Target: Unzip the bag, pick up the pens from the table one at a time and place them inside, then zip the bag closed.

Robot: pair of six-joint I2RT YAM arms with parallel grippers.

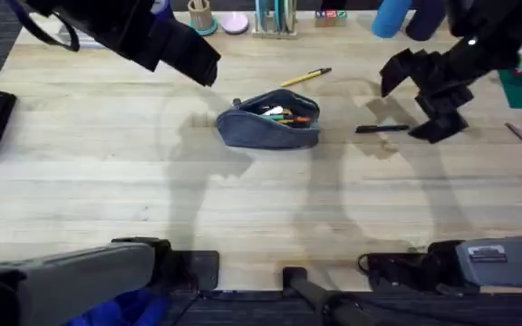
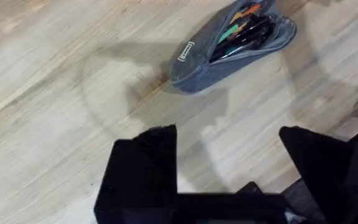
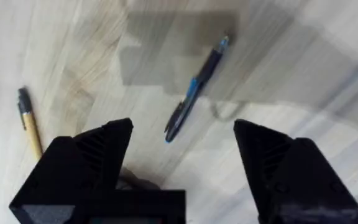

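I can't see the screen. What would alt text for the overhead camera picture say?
An unzipped blue-grey fabric pencil pouch holding pens sits mid-table on a light wooden tabletop. A slim yellow pen lies just beyond it and a slim black pen to its right, beside the right arm's open black gripper.

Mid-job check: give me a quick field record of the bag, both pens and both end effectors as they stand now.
bag: on the table, zipper open, coloured items visible inside
yellow pen: lying on the table beyond the bag, not picked up
black pen: lying on the table to the right of the bag, not picked up
left end effector: open, holding nothing, the bag ahead of it
right end effector: open, above the black pen, not gripping it
next step (judgement): probably lower the right end effector onto the black pen
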